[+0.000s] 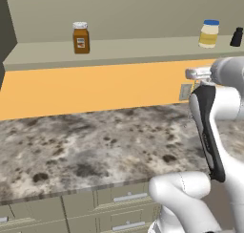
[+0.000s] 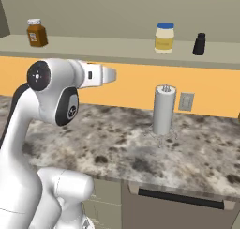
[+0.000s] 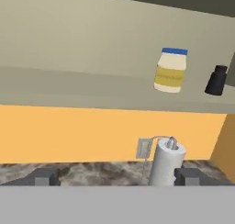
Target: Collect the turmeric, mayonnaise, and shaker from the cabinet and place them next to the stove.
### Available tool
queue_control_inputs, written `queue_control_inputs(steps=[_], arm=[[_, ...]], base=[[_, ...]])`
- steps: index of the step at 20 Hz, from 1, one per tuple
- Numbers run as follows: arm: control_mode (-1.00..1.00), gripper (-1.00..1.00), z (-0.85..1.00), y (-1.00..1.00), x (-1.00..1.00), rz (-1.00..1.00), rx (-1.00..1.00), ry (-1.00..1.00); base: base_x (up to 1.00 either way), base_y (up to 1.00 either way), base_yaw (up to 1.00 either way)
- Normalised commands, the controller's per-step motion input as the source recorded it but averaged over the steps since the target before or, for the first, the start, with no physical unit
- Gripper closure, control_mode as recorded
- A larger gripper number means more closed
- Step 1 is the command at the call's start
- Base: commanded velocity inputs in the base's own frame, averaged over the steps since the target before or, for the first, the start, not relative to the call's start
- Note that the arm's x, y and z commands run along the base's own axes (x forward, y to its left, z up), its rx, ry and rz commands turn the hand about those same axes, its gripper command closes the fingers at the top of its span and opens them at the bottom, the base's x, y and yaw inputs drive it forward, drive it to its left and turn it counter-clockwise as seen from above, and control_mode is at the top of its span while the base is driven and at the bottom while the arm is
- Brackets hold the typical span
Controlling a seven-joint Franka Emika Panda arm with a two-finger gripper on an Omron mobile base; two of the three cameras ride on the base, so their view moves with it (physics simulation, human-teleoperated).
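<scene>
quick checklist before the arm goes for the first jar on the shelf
1. Gripper open and empty: ok, its tips stand wide apart with nothing between them.
2. Turmeric upright on the cabinet shelf: ok, standing alone at the left end.
3. Mayonnaise upright on the shelf: ok.
4. Shaker clear of the mayonnaise: ok, there is a gap between them.
5. Paper-towel holder out of the way: cannot tell, it stands on the counter below the mayonnaise.
6. Spot beside the stove free: cannot tell from these pictures.
</scene>
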Motion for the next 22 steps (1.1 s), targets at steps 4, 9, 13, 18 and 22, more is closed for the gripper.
queue_control_inputs(steps=[4, 9, 13, 18, 22], arm=[[-1.0, -1.0, 0.77, -0.14, 0.0, -0.03, -0.01, -0.23], [-1.0, -1.0, 0.19, -0.19, -0.1, -0.08, -0.01, -0.07], [-1.0, -1.0, 0.18, -0.39, -0.02, -0.06, 0.0, -0.04], [-1.0, -1.0, 0.13, -0.27, 0.03, -0.01, 0.0, -0.05], [-1.0, -1.0, 0.06, -0.01, 0.33, 0.0, 0.0, 0.0]], base=[[0.0, 0.0, 0.0], [0.0, 0.0, 0.0], [0.0, 0.0, 0.0], [0.0, 0.0, 0.0], [0.0, 0.0, 0.0]])
